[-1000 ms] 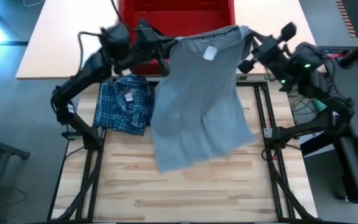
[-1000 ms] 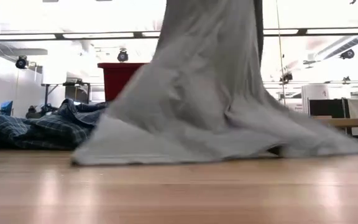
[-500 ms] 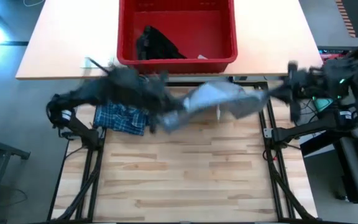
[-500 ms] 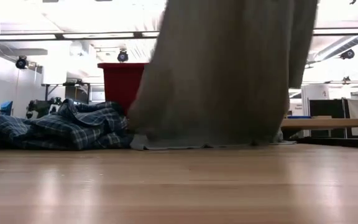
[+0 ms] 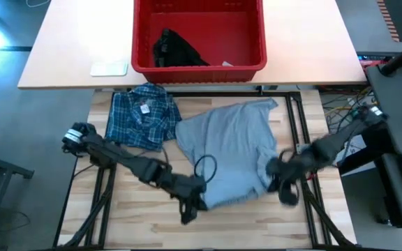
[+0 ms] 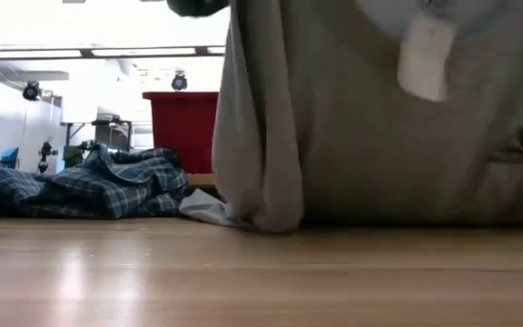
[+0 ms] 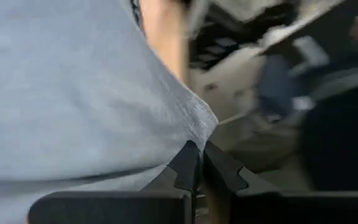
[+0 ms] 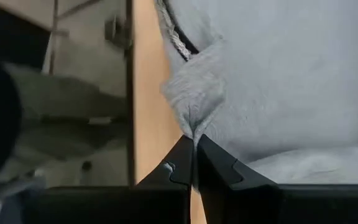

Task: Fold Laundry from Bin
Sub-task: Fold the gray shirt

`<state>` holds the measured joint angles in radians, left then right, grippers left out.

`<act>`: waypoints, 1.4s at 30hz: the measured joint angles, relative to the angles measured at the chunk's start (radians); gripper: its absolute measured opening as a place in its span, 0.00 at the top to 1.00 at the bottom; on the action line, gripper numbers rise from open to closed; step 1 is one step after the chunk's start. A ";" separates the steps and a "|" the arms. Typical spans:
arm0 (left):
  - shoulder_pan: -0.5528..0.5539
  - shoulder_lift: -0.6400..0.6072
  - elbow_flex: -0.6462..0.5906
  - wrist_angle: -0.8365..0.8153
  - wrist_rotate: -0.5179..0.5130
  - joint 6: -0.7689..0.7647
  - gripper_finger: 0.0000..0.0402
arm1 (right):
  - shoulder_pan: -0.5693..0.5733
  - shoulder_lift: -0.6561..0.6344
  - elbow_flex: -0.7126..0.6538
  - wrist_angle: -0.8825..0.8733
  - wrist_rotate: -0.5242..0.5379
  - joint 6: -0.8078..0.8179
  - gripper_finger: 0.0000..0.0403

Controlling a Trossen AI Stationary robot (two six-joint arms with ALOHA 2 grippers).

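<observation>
Light grey T-shirt [image 5: 229,150], plain, with a white tag [image 6: 425,56] at the collar. Blue-and-white plaid shirt [image 5: 142,117], small white label on it. Solid red bin [image 5: 246,59]; black garment [image 5: 175,50] inside. Pale blond wood tabletop [image 5: 257,223] with darker plank lines. Black fingers [image 7: 182,168] on both arms. Peach-toned surface [image 5: 61,52] under the bin.

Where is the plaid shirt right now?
In the high view the plaid shirt lies crumpled on the table's left side, just in front of the red bin and beside the grey T-shirt.
</observation>
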<state>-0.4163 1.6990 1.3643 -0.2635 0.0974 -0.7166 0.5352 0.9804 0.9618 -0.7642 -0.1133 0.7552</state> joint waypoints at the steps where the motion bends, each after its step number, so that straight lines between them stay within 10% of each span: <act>1: -0.017 0.013 -0.022 0.070 0.020 -0.027 1.00 | 0.044 0.020 -0.037 0.055 0.003 0.040 0.98; 10: -0.115 0.235 -0.034 0.376 0.121 -0.150 1.00 | 0.263 0.288 -0.120 0.254 0.043 0.300 0.98; 22: -0.196 0.391 0.200 -0.049 0.148 -0.109 0.64 | 0.345 0.613 0.151 0.149 -0.044 0.358 0.74; 32: -0.187 0.360 0.390 -0.638 -0.240 -0.024 0.41 | 0.278 0.605 0.277 -0.132 0.210 0.325 0.44; 37: -0.076 0.361 0.298 -0.564 -0.492 -0.025 0.43 | 0.177 0.597 0.151 -0.135 0.431 0.393 0.40; 42: -0.009 0.388 0.142 -0.342 -0.511 -0.060 0.45 | 0.165 0.609 -0.010 -0.054 0.413 0.535 0.41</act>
<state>-0.4258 2.0869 1.5062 -0.6056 -0.4139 -0.7770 0.7006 1.5890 0.9513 -0.8181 0.2995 1.2897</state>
